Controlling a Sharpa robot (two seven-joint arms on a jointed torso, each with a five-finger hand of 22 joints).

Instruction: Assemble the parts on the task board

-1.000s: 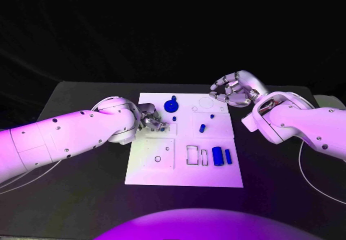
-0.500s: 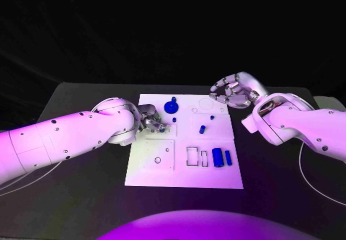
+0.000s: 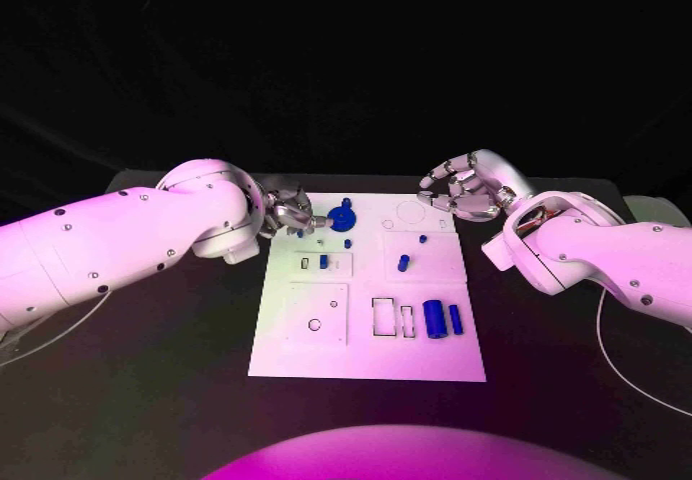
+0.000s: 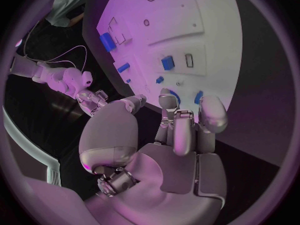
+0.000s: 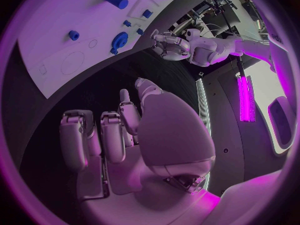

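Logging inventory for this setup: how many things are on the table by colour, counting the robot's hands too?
Blue parts: 8
White board: 1
Silver hands: 2, left hand and right hand
Total: 11

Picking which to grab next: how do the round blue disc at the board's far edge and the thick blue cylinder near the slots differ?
The disc is round and flat; the cylinder is long, lying on its side. The disc sits beside the left hand; the cylinder lies at the board's near right, apart from both hands. Both are blue.
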